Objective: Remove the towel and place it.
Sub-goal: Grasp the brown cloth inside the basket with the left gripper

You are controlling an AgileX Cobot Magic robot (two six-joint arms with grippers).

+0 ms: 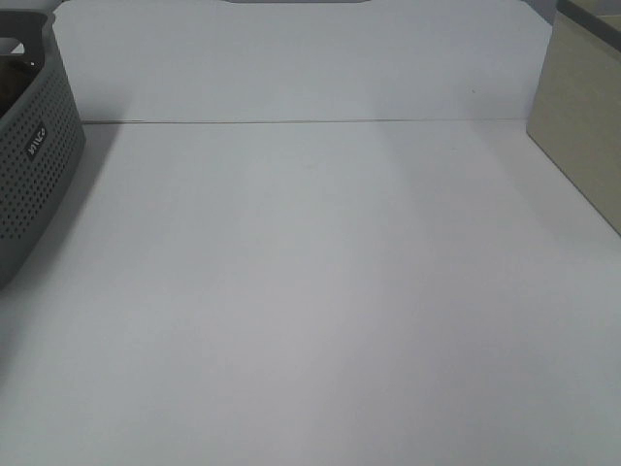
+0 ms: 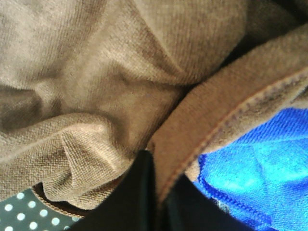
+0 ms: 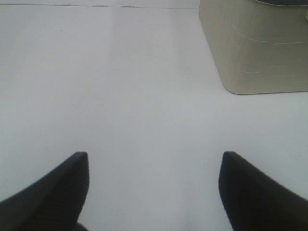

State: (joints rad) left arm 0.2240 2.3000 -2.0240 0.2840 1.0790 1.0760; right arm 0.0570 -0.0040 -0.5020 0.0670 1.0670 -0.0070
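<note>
The towel (image 2: 120, 72), a brown terry cloth with a stitched hem, fills the left wrist view in crumpled folds. My left gripper (image 2: 159, 197) is shut on a hemmed fold of it, and the dark fingers (image 2: 137, 192) press against the cloth edge. The towel lies in the grey perforated basket (image 2: 19, 211), whose side shows at the left edge of the exterior view (image 1: 34, 165). My right gripper (image 3: 154, 187) is open over the bare white table (image 3: 144, 96) with nothing between its fingers. Neither arm shows in the exterior view.
A bright blue cloth (image 2: 255, 168) lies under the towel beside the gripped fold. A beige bin (image 1: 582, 126) stands at the table's right side, just ahead of the right gripper (image 3: 255, 48). The white table (image 1: 320, 291) lies between basket and bin.
</note>
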